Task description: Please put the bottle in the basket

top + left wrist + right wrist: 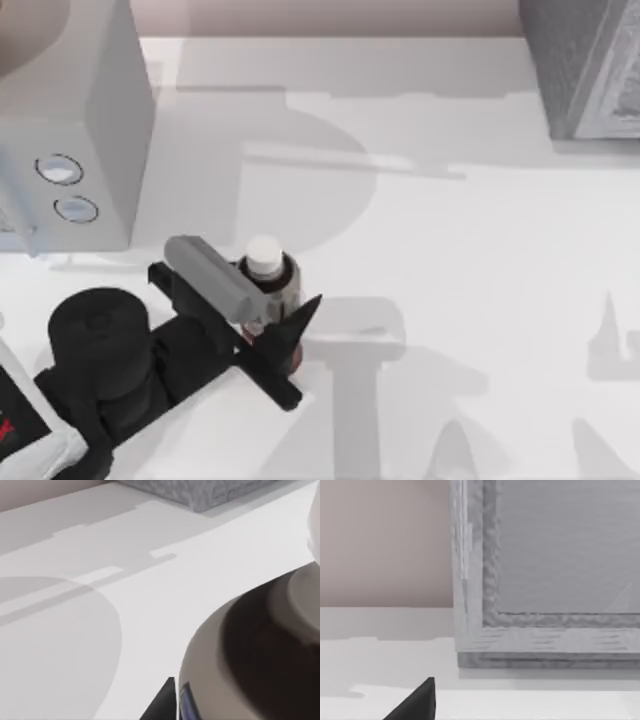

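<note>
Top view first: my left gripper (272,312) sits at the near left of the table (450,250), right at the bottle (270,275). One finger lies on the bottle's left side and the dark fingertip (300,318) pokes out on its near right side, so the fingers look set around the lower body. I cannot tell if they are squeezing yet. The bottle stands up straight, white cap pointing at the camera, so its long line runs up and down. The basket (585,65) is way off at the far right corner. A grey box (70,120) with two round holes stands at the far left.

Left wrist view next: the bottle (250,650) is very close, with its dark neck and pale cap plain to see, and a black fingertip (162,702) beside it. The basket (200,492) is far across the table.

Right wrist view last: the basket wall (545,570) is close in front, and one black fingertip (417,702) of my right gripper shows. I cannot tell if those fingers are apart or together. That arm waits by the basket.

To do this well, I think I should squeeze gently and evenly, low on the body, then lift straight up so the bottle stays standing. After that I carry it high enough to clear the basket wall.
</note>
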`<state>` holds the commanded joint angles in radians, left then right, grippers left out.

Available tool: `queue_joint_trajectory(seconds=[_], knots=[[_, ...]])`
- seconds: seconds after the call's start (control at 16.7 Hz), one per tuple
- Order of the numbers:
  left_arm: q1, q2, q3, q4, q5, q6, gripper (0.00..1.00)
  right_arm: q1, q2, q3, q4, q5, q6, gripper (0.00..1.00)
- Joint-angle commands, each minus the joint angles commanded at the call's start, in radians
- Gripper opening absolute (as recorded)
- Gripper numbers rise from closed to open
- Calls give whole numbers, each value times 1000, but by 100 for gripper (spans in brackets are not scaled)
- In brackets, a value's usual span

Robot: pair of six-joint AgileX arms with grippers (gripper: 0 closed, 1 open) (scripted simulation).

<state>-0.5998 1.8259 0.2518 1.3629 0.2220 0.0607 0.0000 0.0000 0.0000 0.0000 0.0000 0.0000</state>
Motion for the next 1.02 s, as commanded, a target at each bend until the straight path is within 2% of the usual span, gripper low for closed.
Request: queue_joint_trajectory(seconds=[0.24,0.42,0.72,1.02], knots=[[-83,-76,49,-139,-32,-16,0,0,0,0,0,0,0,100],[-186,-195,107,-346,-85,-32,0,0,0,0,0,0,0,100],[-391,-502,231,-830,-221,-55,0,0,0,0,0,0,0,100],[-577,-934,374,-1459,-392,-74,0,0,0,0,0,0,0,100]])
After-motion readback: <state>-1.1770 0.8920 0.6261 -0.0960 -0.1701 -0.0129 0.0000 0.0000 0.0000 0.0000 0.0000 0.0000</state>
